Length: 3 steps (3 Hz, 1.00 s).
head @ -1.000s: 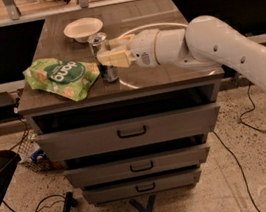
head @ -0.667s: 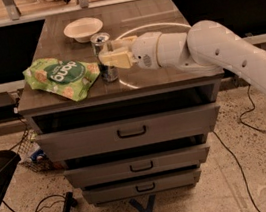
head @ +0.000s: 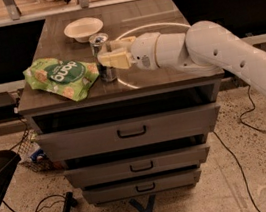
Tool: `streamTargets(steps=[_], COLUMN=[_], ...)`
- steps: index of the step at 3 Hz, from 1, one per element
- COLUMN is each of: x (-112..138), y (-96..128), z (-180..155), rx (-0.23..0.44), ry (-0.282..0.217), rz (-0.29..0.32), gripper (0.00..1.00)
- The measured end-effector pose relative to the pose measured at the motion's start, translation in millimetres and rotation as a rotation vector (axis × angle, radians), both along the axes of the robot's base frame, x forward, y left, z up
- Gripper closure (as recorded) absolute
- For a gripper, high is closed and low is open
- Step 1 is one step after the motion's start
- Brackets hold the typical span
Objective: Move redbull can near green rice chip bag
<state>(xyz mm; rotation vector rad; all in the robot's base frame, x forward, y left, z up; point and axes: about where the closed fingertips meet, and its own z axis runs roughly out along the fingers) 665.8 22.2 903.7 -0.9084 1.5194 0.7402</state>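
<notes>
Matt claw point(head: 108, 57) around shiny redbull can point(head: 98, 42)

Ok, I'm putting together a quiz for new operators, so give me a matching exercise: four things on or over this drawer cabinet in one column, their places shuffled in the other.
Things:
1. redbull can
2. green rice chip bag
3. white bowl
4. gripper

Places:
A. at the back of the cabinet top
B. reaching in from the right, at the can
C. lying at the front left
D. standing upright just right of the bag

Pairs: 1-D, 2-C, 3-A, 4-B.
</notes>
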Motion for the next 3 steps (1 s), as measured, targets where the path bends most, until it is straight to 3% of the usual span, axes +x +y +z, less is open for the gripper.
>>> streamTargets(steps=[2,3], x=[-1.1,-1.6], y=[5.1,7.4], z=[0.2,0.3], rx=[0.0,0.0], ry=[0.0,0.0], rz=[0.008,0.012], gripper=[0.13,0.0])
